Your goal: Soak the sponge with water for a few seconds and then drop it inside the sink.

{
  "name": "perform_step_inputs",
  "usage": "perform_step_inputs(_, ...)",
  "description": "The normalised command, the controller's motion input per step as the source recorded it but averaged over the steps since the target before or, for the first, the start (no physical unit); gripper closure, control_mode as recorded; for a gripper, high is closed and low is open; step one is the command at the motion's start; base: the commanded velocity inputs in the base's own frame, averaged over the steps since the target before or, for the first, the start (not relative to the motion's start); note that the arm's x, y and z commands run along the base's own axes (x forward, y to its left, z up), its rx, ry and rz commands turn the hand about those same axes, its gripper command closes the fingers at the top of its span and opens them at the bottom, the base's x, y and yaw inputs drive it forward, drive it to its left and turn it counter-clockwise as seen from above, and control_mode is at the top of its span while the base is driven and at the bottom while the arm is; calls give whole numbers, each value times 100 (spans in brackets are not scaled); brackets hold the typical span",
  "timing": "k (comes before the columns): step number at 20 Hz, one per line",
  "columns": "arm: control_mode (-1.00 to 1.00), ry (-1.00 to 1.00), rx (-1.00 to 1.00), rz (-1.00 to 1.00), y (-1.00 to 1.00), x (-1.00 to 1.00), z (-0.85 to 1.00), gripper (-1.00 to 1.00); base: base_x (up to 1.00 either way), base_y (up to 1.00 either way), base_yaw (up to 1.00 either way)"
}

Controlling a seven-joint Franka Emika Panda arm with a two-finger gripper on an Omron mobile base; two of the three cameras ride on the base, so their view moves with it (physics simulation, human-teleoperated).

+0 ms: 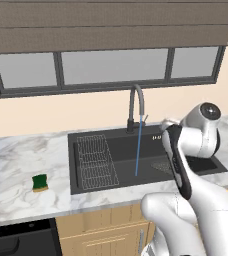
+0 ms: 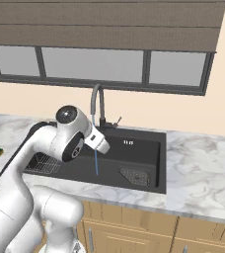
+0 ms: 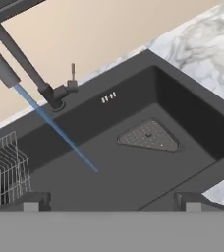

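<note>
Marble counter [image 1: 16, 165] is carrying sponge [image 1: 40, 182], left of sink [image 1: 113, 136]; water [image 1: 137, 150] running w/ claw [image 3: 111, 201] hanging open, empty.

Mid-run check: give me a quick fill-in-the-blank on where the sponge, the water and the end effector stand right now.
1. The sponge lies on the marble counter, to the ____ of the sink in the left base view.
2. The water runs from the faucet down into the ____.
3. The end effector has its jaws ____ and holds nothing.
4. The wire rack sits ____ the sink.

Missing words: left; sink; open; inside
</note>
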Motion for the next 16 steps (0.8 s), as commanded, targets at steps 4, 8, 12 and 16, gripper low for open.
perform_step_inputs(4,-100,0,-1,4,56,-40,21,-100,0,0,0)
perform_step_inputs(8,-100,3,0,10,49,-17,9,-100,0,0,0)
perform_step_inputs(12,-100,7,0,18,43,-19,15,-100,0,0,0)
perform_step_inputs(16,-100,16,0,23,42,-21,25,-100,0,0,0)
